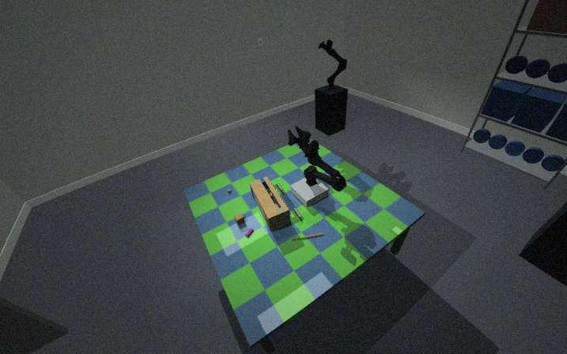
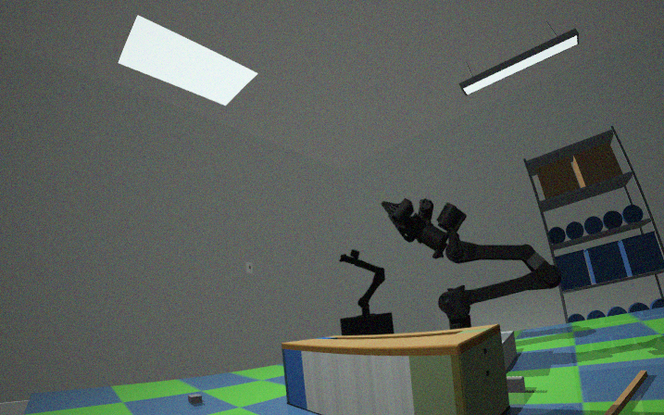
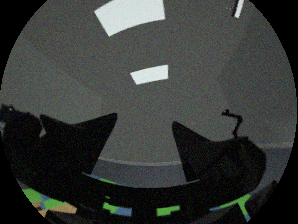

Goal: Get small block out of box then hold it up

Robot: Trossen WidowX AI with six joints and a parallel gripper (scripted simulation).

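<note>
The wooden box (image 1: 269, 204) (image 2: 391, 345) stands on the checkered table, with a long slot in its top. Its far end has a blue part (image 1: 263, 180) (image 2: 294, 379) and its near end a green one (image 2: 432, 383). A tiny orange-brown spot shows inside the slot in the top view; I cannot tell whether it is the block. The shelf and the clear front are not plainly visible. My gripper (image 1: 293, 129) (image 2: 394, 204) (image 3: 145, 120) is open and empty, raised high above the table behind the box, its fingers pointing up and away.
The arm's white base (image 1: 309, 193) is beside the box. Two grey pieces (image 1: 280, 189) (image 1: 297, 214) lie between them. A wooden stick (image 1: 307, 236) (image 2: 628, 393) lies near the box's green end. A wooden cube (image 1: 239, 218), a magenta piece (image 1: 249, 232) and a grey cube (image 1: 228, 191) (image 2: 194, 398) are on the other side.
</note>
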